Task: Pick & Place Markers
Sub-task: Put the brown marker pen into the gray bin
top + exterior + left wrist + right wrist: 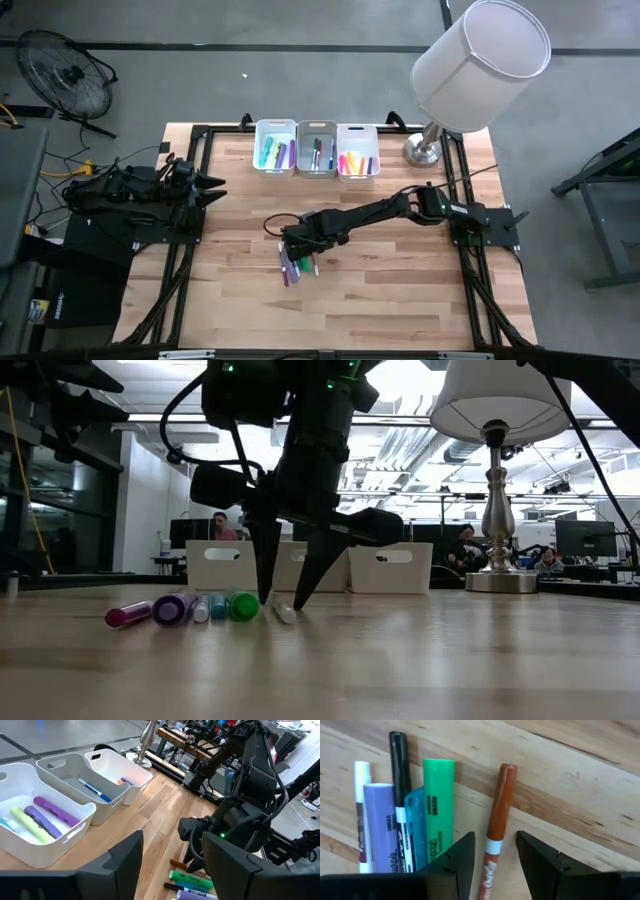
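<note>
Left gripper [218, 186] parked at table's [400, 300] left edge, fingers spread, nothing held. Two white bins [317, 150] and a grey one between them along far edge, each with sorted markers inside. Loose markers [296, 264] bunched mid-table: purple, teal, green side by side, orange-brown marker [496, 820] just apart. Right gripper [290, 240] lowered over that bunch, fingers parted and straddling orange-brown marker, not clamped. Lamp [470, 70] at far right corner.
</note>
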### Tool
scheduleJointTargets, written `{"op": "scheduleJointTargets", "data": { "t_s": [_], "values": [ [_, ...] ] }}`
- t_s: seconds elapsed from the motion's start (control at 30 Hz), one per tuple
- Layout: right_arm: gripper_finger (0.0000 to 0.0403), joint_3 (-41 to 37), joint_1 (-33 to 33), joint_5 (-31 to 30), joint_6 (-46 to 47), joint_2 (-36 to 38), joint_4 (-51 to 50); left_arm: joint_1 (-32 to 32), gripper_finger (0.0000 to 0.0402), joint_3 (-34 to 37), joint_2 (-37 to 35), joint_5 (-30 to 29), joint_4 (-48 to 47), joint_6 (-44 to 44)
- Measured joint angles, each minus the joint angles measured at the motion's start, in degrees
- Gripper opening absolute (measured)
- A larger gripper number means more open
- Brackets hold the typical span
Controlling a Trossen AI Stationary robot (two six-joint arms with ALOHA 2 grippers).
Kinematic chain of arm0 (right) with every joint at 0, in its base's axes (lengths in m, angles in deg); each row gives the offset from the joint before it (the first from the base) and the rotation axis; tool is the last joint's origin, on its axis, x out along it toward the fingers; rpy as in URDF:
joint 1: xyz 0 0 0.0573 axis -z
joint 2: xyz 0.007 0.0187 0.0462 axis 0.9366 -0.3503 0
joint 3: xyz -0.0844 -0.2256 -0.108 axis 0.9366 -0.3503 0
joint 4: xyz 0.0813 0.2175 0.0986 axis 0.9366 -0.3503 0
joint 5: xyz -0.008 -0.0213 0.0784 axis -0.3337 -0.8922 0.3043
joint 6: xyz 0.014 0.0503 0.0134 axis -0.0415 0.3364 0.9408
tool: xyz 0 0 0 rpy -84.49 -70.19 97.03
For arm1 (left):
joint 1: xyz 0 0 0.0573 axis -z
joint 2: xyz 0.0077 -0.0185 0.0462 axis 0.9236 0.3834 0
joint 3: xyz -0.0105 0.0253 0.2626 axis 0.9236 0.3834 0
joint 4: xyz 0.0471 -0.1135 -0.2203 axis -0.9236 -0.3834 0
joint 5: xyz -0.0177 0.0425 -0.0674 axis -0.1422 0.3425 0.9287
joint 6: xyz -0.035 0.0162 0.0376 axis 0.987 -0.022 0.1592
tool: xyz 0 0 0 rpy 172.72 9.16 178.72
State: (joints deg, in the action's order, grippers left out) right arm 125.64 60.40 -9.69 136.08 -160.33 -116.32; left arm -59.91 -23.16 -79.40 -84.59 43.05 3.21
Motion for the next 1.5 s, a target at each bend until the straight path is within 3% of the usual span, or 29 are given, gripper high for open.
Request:
{"op": "scheduleJointTargets", "data": {
  "t_s": [0.4, 1.5],
  "values": [
    [0.0139, -0.14, -3.02, 1.52, 3.18, -0.16, -4.95, -0.02, 0.0202, 0.00, 0.00, -0.01, -0.02, 0.01],
    [0.0139, -0.27, -2.94, 4.21, 2.64, -1.94, -13.58, -0.02, 0.0202, 0.00, -0.02, 0.00, -0.03, 0.02]
  ]
}}
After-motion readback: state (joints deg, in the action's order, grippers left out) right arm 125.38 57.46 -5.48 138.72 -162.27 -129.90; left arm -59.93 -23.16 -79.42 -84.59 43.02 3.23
